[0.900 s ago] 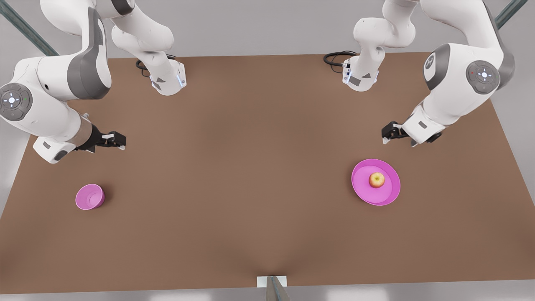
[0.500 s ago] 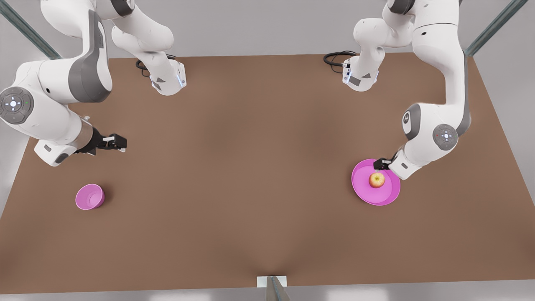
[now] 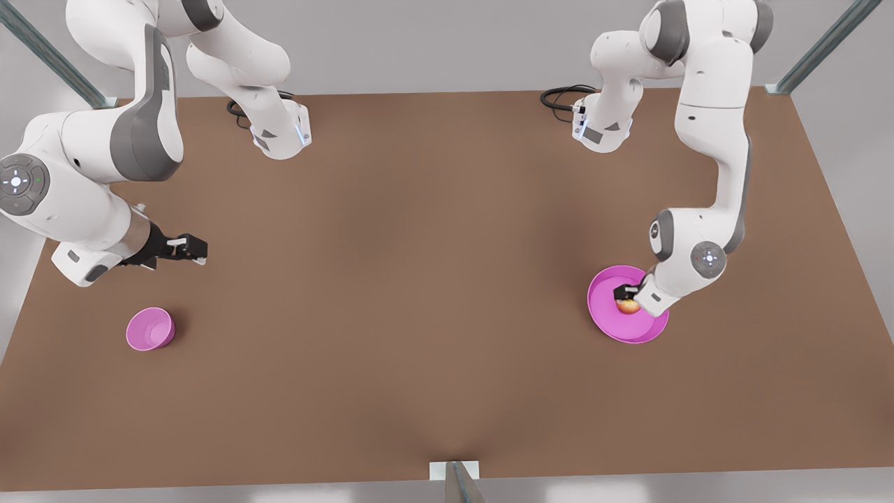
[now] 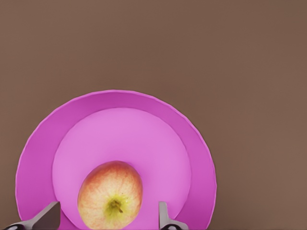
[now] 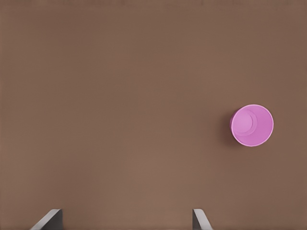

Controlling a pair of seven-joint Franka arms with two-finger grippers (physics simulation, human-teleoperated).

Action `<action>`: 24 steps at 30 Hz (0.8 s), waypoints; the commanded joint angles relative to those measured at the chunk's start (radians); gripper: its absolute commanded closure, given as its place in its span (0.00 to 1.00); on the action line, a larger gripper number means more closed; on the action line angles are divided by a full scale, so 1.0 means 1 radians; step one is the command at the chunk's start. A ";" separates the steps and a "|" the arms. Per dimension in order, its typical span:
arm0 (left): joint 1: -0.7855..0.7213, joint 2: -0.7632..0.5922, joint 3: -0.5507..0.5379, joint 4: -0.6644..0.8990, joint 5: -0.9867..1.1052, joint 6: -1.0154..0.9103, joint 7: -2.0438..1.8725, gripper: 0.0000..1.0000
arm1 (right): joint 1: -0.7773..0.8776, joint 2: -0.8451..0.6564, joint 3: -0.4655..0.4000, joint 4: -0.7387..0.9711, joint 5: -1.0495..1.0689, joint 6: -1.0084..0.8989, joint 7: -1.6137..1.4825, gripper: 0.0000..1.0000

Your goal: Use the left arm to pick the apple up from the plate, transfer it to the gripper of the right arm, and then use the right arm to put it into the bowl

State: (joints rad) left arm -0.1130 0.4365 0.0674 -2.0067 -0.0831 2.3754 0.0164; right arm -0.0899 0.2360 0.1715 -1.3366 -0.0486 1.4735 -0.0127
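Yellow-orange skin with a red blush marked the apple (image 4: 110,195), its brown stem dimple turned up toward the left wrist camera as it sat on the floor of the magenta plate (image 4: 196,148), a wide shallow dish with a low rim.

Going from the front view's left: the right gripper (image 3: 198,250) hung over bare brown surface (image 3: 419,279), its fingers (image 5: 48,219) spread apart with nothing between them. It had barely shifted over the past second, only a touch lower in the picture. The small deep pink bowl (image 3: 149,329) stood on the surface near it, nearer the camera, well apart from the plate, and had not moved.

Over at the front view's right, the left gripper (image 3: 624,292) had changed a lot. A second ago it was above the surface beyond the plate; half a second ago it was at the plate's far rim; now it had come down right over the apple, hiding much of the fruit from the front. In the left wrist view its two fingers (image 4: 165,218) stood apart, one on each side of the apple, with a gap visible on both sides, so not yet clamped. The apple remained on the plate.
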 commanded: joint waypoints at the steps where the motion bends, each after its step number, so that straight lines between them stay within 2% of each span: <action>1: 0.006 0.022 0.000 0.000 0.000 0.039 0.014 0.00 | -0.001 -0.001 0.000 0.000 0.001 0.005 -0.004 0.00; 13: 0.009 0.094 0.000 -0.006 0.002 0.039 0.016 0.00 | -0.002 0.003 -0.001 0.000 0.001 0.005 -0.010 0.00; 17: 0.013 0.108 -0.001 -0.006 0.002 0.061 0.014 0.14 | -0.005 0.005 -0.001 0.000 0.001 0.005 -0.012 0.00; 23: 0.013 0.108 -0.001 -0.003 0.002 0.062 0.014 0.16 | -0.007 0.006 0.000 0.000 0.001 0.005 -0.012 0.00; 24: 0.012 0.108 -0.001 -0.001 0.002 0.062 0.014 0.24 | -0.005 0.006 -0.001 0.000 0.001 0.005 -0.012 0.00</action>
State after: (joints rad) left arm -0.1007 0.5454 0.0660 -2.0074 -0.0800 2.4329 0.0301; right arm -0.0959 0.2435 0.1708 -1.3366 -0.0481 1.4791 -0.0194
